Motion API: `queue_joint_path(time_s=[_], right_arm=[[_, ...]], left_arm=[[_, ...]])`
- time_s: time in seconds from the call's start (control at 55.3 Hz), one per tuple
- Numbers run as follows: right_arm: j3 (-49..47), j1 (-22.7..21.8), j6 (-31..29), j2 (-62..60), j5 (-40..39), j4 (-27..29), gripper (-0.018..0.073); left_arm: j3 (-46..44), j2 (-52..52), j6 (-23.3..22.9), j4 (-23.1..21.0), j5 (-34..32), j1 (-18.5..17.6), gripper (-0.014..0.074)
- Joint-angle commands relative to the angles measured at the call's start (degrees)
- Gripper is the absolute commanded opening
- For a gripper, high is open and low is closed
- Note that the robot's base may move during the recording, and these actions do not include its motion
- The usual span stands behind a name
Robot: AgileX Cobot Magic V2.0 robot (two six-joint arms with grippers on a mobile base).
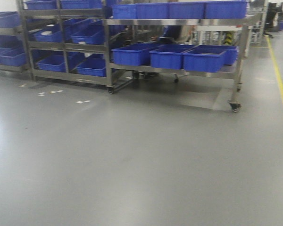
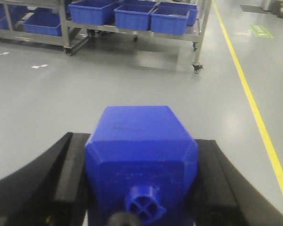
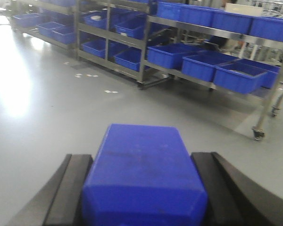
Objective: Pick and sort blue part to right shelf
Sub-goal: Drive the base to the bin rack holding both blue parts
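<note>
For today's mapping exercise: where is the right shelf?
Front view, upper right: the right shelf stands across the floor, between the left rack and the yellow line.

I had the right shelf [image 1: 179,22] ahead of me across the floor [image 1: 132,155], crates [image 1: 203,60] side by side on its lower tier and more along its top. Another rack [image 1: 66,44] stood at its left end; a floor line [image 1: 280,84] ran past its right. The left gripper [image 2: 141,139] held a part [image 2: 141,155] between its fingers, the right gripper [image 3: 142,157] a second part [image 3: 144,179].

Bright indoor light, glare on floor [image 3: 12,75]; pics soft, prob. motion blur
</note>
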Motion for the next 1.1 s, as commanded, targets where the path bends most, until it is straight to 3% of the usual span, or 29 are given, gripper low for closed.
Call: queue_joint_path(time_s=[0.0, 1.085], right_arm=[[-1.6, -0.2, -0.3, 0.6, -5.3, -1.1, 0.0186], [-1.6, -0.2, -0.3, 0.6, -5.3, -1.1, 0.0186]], left_arm=[[-1.7, 0.6, -0.6, 0.0, -5.5, -0.1, 0.025], [-1.7, 0.8, -0.6, 0.0, -5.5, -0.1, 0.025]])
